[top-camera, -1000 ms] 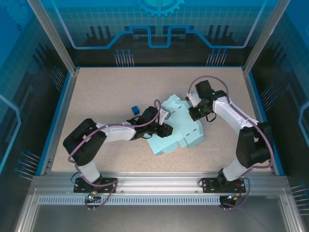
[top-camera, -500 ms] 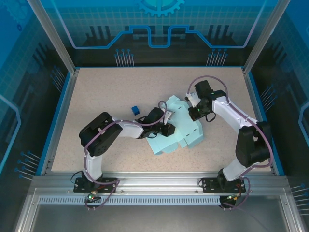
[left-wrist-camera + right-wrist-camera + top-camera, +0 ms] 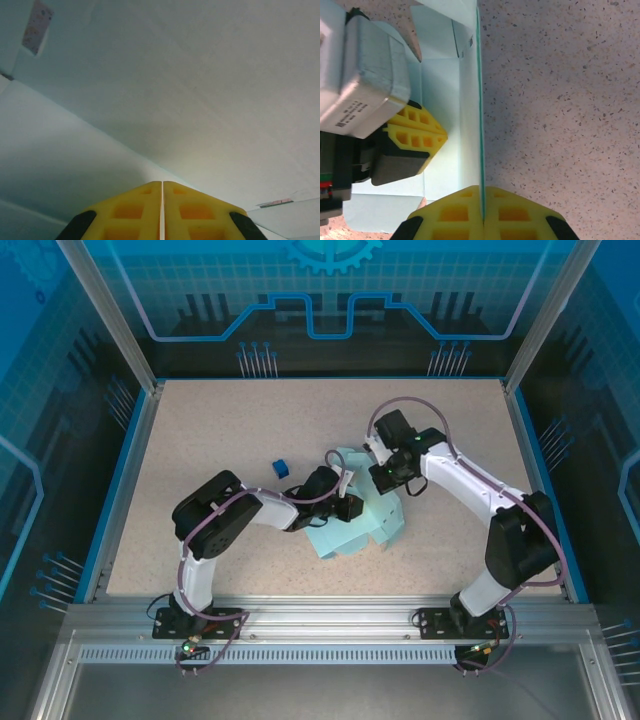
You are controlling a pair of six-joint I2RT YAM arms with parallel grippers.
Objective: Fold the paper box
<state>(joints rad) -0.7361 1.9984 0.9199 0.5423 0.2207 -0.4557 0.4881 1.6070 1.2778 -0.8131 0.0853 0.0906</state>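
Right wrist view: paper box [image 3: 440, 80] edge upright, clamped inside the closed right gripper [image 3: 481, 195]

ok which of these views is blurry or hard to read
Left wrist: the paper box sits so close it is a soft, near featureless blur. Right wrist: crisp, the table speckle sharp. Top external: evenly lit and sharp.
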